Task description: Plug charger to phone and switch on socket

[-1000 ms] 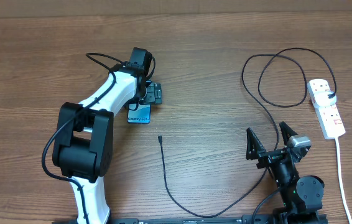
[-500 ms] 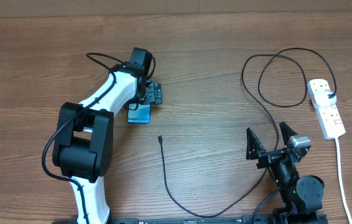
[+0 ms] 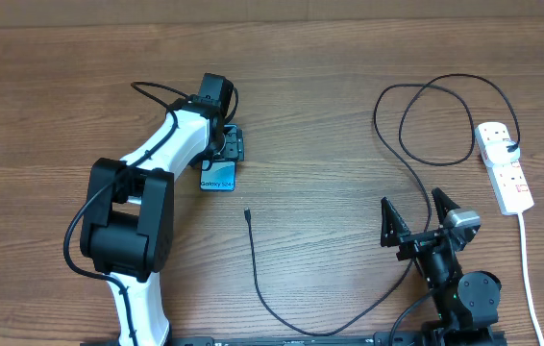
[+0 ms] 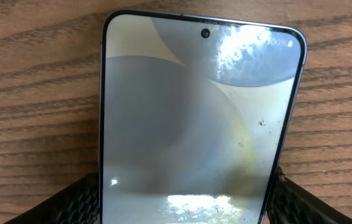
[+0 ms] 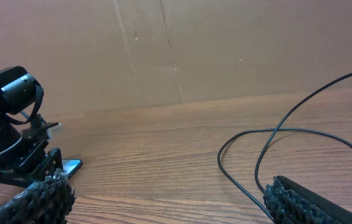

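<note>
The phone (image 3: 217, 178) lies on the wood table, its "Galaxy S24" end sticking out from under my left gripper (image 3: 229, 146). In the left wrist view the phone (image 4: 194, 106) fills the frame and my left gripper (image 4: 185, 202) has a finger pressed on each long edge. The charger (image 3: 256, 259) is a black cable. Its free connector tip (image 3: 247, 213) lies below the phone; the cable loops right and runs to the socket (image 3: 505, 168). My right gripper (image 3: 421, 219) is open and empty near the front, beside the cable (image 5: 250, 162).
The socket's white cord (image 3: 527, 269) runs down the right edge. A brown cardboard wall (image 5: 182, 50) stands behind the table. My left arm (image 5: 8, 124) shows far left in the right wrist view.
My left gripper's fingers have closed in on the phone, and the phone's visible end has shifted slightly right. The right arm has not moved.
</note>
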You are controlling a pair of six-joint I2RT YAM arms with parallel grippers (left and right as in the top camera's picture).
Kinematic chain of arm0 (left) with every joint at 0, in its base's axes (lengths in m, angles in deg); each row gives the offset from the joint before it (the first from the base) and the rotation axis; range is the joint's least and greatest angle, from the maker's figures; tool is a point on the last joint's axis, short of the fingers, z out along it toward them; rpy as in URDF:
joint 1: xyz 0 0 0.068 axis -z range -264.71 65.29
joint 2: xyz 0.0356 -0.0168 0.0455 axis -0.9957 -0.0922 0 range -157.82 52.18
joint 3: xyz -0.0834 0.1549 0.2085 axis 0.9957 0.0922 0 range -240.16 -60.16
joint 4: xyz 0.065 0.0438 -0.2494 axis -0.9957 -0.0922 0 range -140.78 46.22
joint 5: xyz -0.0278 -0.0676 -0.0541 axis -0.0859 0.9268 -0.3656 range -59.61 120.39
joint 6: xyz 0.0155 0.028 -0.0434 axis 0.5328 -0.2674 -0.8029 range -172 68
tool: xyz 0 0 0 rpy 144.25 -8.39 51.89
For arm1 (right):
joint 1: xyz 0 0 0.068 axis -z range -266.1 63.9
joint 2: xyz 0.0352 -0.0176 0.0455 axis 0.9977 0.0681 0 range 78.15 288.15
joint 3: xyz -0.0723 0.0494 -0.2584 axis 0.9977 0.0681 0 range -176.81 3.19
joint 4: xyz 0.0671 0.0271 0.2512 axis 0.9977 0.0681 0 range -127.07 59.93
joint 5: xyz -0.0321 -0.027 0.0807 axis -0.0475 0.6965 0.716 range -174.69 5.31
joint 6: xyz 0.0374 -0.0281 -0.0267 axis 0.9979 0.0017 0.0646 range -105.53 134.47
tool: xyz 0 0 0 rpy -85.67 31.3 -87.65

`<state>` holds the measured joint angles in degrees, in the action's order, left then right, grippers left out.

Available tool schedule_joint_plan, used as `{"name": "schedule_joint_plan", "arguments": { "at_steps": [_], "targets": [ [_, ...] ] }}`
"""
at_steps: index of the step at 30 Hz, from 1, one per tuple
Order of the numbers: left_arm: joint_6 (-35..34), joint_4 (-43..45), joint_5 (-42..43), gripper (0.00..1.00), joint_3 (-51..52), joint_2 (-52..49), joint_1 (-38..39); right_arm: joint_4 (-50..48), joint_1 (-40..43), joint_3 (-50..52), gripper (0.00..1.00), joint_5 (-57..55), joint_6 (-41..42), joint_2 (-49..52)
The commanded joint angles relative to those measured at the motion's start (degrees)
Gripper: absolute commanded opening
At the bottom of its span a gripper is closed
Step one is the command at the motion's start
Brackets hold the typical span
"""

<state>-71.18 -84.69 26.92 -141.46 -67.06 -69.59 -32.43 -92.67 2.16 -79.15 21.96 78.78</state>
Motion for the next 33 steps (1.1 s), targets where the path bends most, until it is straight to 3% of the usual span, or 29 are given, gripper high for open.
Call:
{"name": "schedule_joint_plan", "arguments": {
  "at_steps": [1, 4, 11, 13, 17, 25, 33],
  "targets": [
    [1.01, -2.08, 1.6, 0.8, 2.51, -2.34, -0.31, -0.24, -0.17, 0.59, 1.0, -0.33, 0.11, -0.5],
    [1.75, -2.58, 1.6, 0.88, 2.51, -2.34, -0.31, -0.24, -0.17, 0.59, 1.0, -0.31, 0.13, -0.5],
    [6.82, -2.16, 1.62, 0.83, 2.51, -2.34, -0.33, -1.62, -0.17, 0.55, 1.0, 11.04, 0.61, -0.5],
    [6.82, -2.12, 1.62, 0.82, 2.45, -2.34, -0.37, -1.14, -0.17, 0.35, 1.0, 13.84, 4.07, -0.31],
    [6.8, -3.52, 2.56, 0.84, 1.53, -2.32, -0.37, 2.16, -0.17, -3.8, 1.0, 12.52, 6.88, 1.27],
    [6.71, -8.0, 5.03, 0.92, -3.65, -2.32, -0.48, 15.37, -0.17, -25.22, 1.0, 6.69, -1.97, 14.84],
    [5.35, -10.25, 4.5, 0.96, -7.21, -2.62, -0.68, 32.85, -0.17, -48.37, 1.0, 8.13, -3.13, 34.62]
  ]
}}
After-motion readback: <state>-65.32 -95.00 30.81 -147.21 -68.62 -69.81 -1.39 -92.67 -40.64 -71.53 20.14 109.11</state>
